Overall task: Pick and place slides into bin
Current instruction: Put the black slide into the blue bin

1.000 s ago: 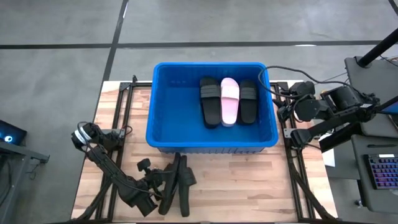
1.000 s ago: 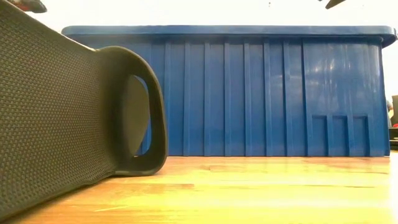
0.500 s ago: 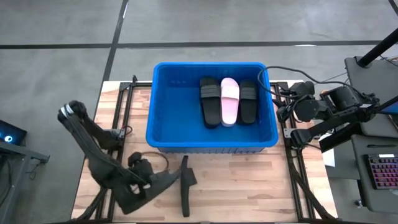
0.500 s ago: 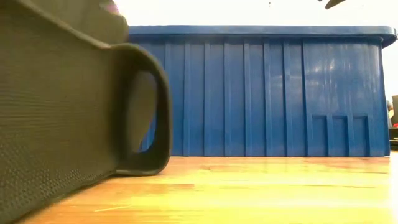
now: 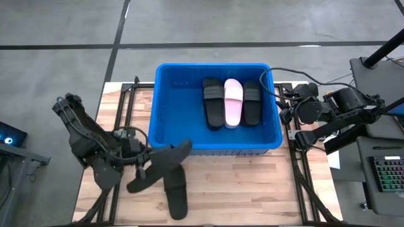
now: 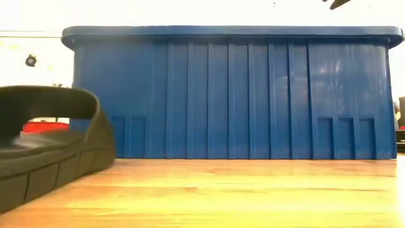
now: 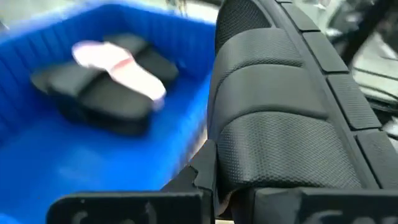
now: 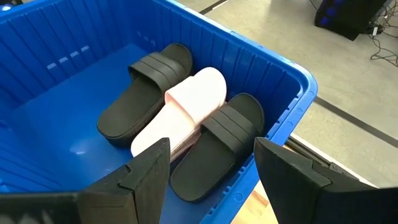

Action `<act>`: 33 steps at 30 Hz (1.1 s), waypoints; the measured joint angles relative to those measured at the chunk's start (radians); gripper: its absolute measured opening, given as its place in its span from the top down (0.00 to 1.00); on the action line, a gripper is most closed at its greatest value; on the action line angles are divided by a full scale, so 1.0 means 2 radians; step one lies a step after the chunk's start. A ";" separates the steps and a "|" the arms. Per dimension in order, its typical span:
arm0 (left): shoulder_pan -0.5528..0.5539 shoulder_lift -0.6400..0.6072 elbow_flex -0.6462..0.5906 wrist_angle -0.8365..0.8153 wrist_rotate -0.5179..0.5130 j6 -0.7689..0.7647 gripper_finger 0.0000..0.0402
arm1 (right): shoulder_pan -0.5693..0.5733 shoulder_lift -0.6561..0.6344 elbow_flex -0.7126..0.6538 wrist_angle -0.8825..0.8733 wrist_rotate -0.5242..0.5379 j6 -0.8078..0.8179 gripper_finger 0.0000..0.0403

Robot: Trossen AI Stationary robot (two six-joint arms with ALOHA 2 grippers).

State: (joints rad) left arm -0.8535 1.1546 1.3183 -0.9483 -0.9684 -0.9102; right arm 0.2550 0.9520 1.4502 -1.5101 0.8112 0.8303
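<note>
The blue bin (image 5: 170,135) stands at the table's far middle. Inside it lie two black slides (image 5: 213,102) (image 5: 252,101) with a pale pink slide (image 5: 233,101) between them. My left gripper (image 5: 141,164) is shut on a black slide (image 5: 165,161), held above the table with one end at the bin's near wall. Another black slide (image 5: 176,197) lies flat on its sole on the table, and it also shows in the low view (image 6: 50,149). My right gripper (image 8: 211,180) is open and empty, just right of the bin. My left gripper holds the black slide by its side beside the wide strap (image 7: 273,130), coming level from the table's left. The gripper's own body hides the exact place of contact. The slide is lifted clear of the table, slanting toward the bin's near rim (image 5: 189,150).
Bare wooden table (image 5: 252,189) lies near and right of the bin. Black frame rails (image 5: 126,107) run along both table sides. A keyboard (image 5: 386,176) and equipment stand beyond the right edge.
My left gripper has taken hold of one black slide and lifted it off the table, up and toward the bin. The other black slide, which stood on its edge, has fallen flat onto its sole.
</note>
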 joint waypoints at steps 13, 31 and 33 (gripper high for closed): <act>0.168 0.077 0.091 0.063 -0.064 0.227 1.00 | 0.000 0.018 0.000 0.000 0.000 0.002 0.44; 0.446 0.264 0.163 -0.014 -0.036 0.197 1.00 | 0.000 0.030 0.000 0.000 0.010 0.064 0.44; 0.470 0.283 0.163 -0.070 -0.003 0.142 1.00 | 0.000 0.029 0.000 0.000 0.010 0.057 0.44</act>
State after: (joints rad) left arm 0.0860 1.7198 1.6442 -1.0890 -0.9737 -0.6254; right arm 0.2546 1.0099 1.4499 -1.5107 0.8307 0.9441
